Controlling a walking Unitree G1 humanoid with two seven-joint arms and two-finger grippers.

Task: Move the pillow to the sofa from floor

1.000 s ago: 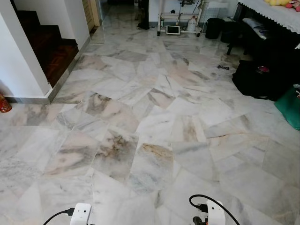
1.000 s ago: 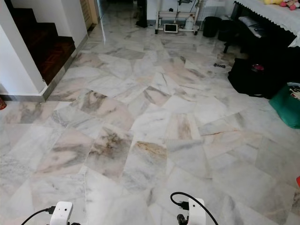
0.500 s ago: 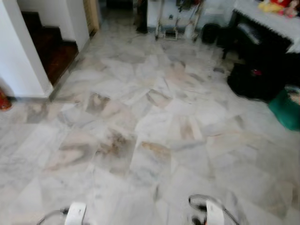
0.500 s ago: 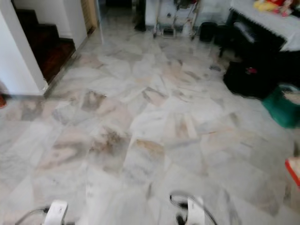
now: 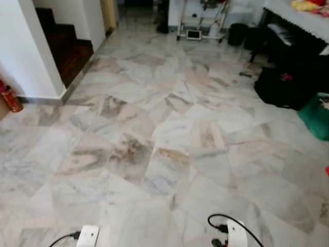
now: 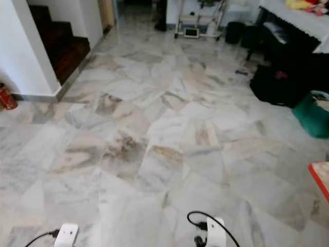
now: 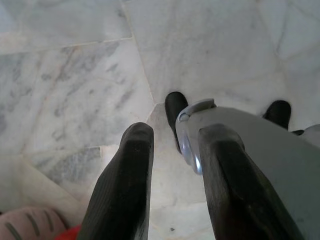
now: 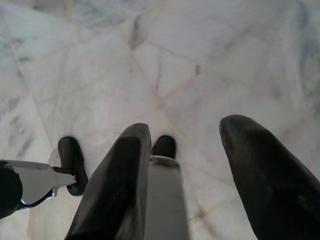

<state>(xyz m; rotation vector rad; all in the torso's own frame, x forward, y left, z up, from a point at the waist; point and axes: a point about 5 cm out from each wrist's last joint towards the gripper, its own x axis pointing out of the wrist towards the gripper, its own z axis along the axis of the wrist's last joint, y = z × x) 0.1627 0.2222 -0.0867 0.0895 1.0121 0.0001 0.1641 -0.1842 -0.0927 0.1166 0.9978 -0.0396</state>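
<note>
Both arms hang low over the marble floor (image 5: 169, 118), left gripper (image 7: 177, 132) fingers slightly apart, right gripper (image 8: 187, 129) wider, both empty; red-edged flat thing (image 6: 321, 177) at 4 o'clock, pillow or not I cannot tell.

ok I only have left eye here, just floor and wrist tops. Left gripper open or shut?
Observer: Open. The left gripper points down at the marble floor, fingers apart, nothing between them.
Operator: Right one?
Observer: The right gripper is also open and holds nothing, with bare marble below it.
Operator: Any pillow near either?
Observer: Can't confirm. The left wrist view has a pink striped thing with a red part beside it, on the floor at the frame edge. It is too cropped to name.
</note>
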